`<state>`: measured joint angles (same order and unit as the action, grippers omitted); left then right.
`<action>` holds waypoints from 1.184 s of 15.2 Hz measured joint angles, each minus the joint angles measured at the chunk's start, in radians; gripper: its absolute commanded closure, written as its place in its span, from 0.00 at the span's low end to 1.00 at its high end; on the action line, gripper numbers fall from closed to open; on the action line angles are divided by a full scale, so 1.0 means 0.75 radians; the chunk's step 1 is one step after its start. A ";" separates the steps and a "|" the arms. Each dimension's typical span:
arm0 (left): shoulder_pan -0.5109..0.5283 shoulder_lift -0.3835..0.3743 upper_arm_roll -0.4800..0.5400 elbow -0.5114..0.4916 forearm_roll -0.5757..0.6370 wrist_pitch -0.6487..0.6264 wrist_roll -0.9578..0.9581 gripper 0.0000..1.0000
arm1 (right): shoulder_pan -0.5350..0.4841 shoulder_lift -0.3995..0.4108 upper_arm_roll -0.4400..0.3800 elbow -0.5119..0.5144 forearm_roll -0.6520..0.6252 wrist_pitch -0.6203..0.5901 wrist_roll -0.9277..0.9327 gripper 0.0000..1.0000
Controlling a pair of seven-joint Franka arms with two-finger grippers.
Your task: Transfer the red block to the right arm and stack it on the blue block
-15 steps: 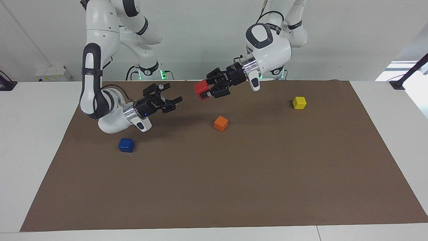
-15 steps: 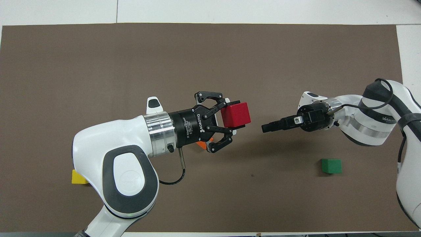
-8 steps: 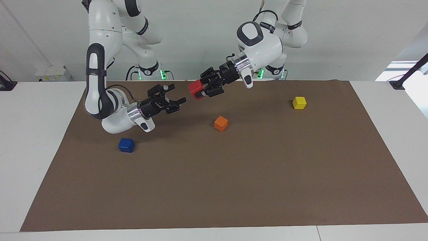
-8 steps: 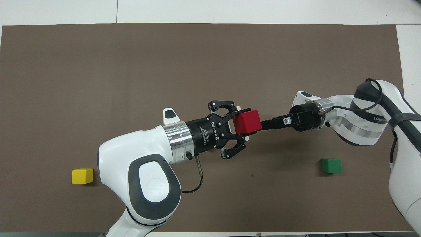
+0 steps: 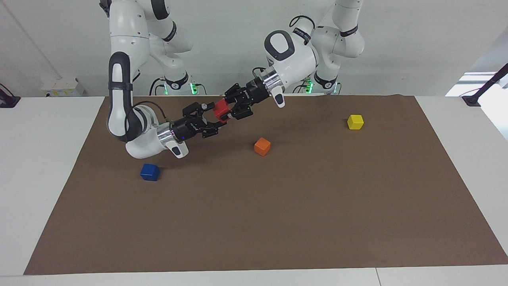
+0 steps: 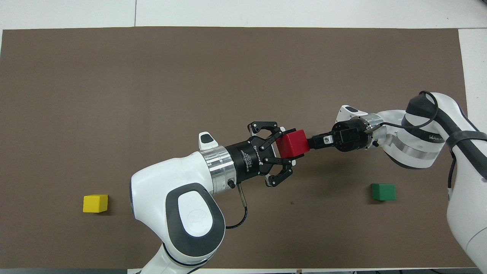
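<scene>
The left tool point(image 5: 229, 111) point(image 6: 293, 150) is clamped on the red block point(image 5: 220, 110) point(image 6: 293, 143), held in the air over the brown mat point(image 5: 278, 206). The right tool point(image 5: 214, 119) point(image 6: 312, 142), its fingers spread wide, sits around the block without gripping it. The blue block point(image 5: 150, 172) lies on the mat below the right arm point(image 5: 123, 99), at that arm's end of the worktop.

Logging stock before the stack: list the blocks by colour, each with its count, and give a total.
red block: 1
blue block: 1
orange block: 1
yellow block: 1
green block: 1
Total: 5
</scene>
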<state>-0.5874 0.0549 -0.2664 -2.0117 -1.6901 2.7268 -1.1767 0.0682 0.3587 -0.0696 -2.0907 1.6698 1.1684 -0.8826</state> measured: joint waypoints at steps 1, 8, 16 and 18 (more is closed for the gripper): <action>-0.001 0.004 0.000 0.003 -0.005 0.007 0.000 1.00 | 0.008 0.001 0.000 -0.001 0.010 0.014 -0.008 0.00; -0.011 0.037 0.001 0.028 -0.020 0.027 0.000 1.00 | 0.024 0.003 -0.002 -0.002 0.049 0.030 -0.014 1.00; -0.011 0.045 0.002 0.030 -0.020 0.030 0.005 0.00 | 0.022 0.004 -0.004 -0.003 0.054 0.030 -0.008 1.00; -0.012 0.045 0.001 0.039 -0.020 0.030 0.004 0.00 | 0.027 0.005 -0.002 -0.004 0.053 0.068 -0.014 1.00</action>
<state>-0.5961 0.0889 -0.2658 -1.9825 -1.7054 2.7491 -1.1737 0.0885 0.3624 -0.0712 -2.0935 1.7099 1.2194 -0.8932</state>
